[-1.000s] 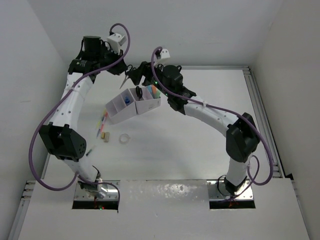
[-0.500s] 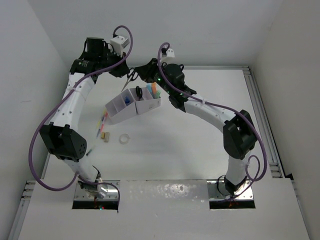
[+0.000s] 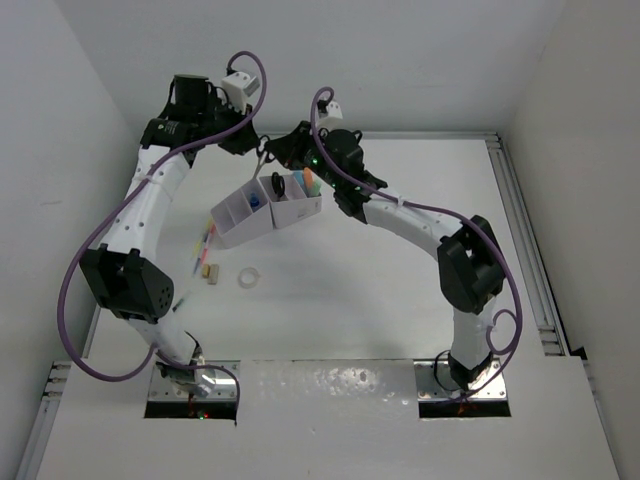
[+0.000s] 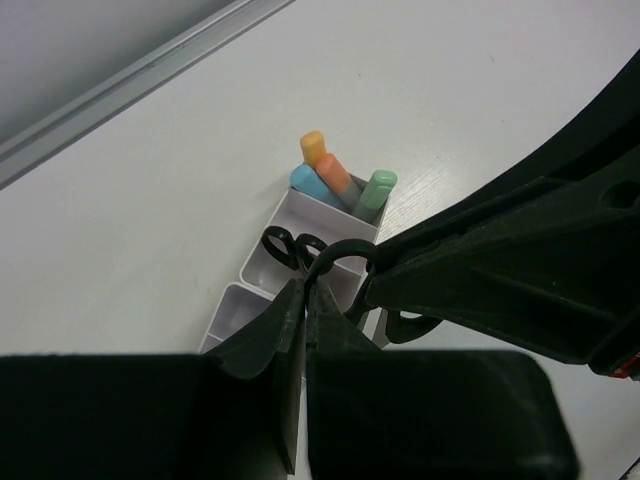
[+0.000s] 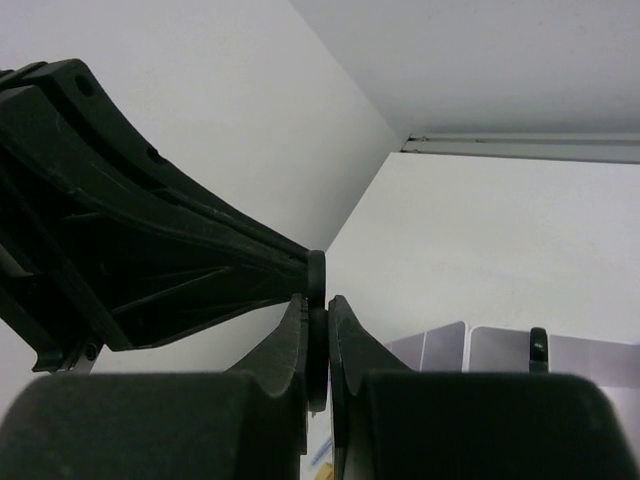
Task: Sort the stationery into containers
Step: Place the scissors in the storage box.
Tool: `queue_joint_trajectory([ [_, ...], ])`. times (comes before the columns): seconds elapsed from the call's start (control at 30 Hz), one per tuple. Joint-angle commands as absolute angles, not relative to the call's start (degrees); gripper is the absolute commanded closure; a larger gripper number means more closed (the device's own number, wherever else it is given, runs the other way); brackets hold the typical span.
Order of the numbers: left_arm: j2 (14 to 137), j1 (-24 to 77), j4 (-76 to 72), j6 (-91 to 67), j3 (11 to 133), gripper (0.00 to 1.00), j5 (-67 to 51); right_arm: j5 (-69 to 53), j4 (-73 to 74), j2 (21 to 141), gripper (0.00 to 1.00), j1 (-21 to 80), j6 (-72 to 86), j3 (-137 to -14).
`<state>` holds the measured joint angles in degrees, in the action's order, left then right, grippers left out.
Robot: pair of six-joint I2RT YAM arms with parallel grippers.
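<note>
Black-handled scissors point(image 3: 262, 156) hang in the air behind the lilac-white organiser point(image 3: 232, 226), held from both sides. My left gripper point(image 4: 304, 290) is shut on one handle ring, and the handle loop point(image 4: 345, 250) sticks out past its tips. My right gripper point(image 5: 317, 305) is shut on that handle ring point(image 5: 317, 275). A second pair of scissors point(image 4: 285, 245) stands in one organiser compartment. Blue, orange and green markers point(image 4: 335, 180) fill the end compartment. A blue-capped bottle point(image 3: 256, 203) sits in another.
On the table left of the organiser lie pastel pens point(image 3: 205, 243), a small tan piece point(image 3: 210, 271) and a clear tape ring point(image 3: 248, 277). The back wall stands close behind both grippers. A metal rail point(image 3: 520, 230) runs along the table's right edge.
My right gripper has closed from wide open onto the scissors' handle and shifted slightly left toward the left gripper. The left gripper has kept its hold on the handle.
</note>
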<state>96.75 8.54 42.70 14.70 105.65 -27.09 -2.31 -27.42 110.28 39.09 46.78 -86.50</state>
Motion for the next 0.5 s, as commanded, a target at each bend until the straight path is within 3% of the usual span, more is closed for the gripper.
queue_joint_trajectory([
  [0.0,96.6,8.9,41.0,14.5,107.0,1.0,-26.9,-3.6,-30.6,110.1,1.0,39.3,45.0,-88.9],
  [0.03,96.7,8.9,41.0,14.7,106.7,0.94,-26.5,-3.4,-30.0,110.0,1.0,39.4,43.9,-89.0],
  [0.07,96.8,8.9,41.3,15.0,106.6,0.64,-24.9,-2.7,-29.4,109.8,1.0,39.4,41.2,-88.9],
  [0.13,96.7,8.4,41.7,15.5,106.2,0.36,-22.4,-1.2,-27.3,109.6,1.0,39.4,37.4,-88.9],
  [0.17,96.7,7.9,42.0,15.4,105.8,0.08,-21.1,1.2,-26.9,109.4,1.0,39.4,32.8,-88.6],
  [0.23,96.1,4.7,41.1,13.3,103.6,0.01,-19.7,3.9,-26.2,109.5,1.0,39.4,26.7,-87.7],
  [0.47,93.2,-6.8,39.5,12.4,94.4,0.0,-18.4,4.3,-28.1,114.5,1.0,39.5,19.5,-91.5],
])
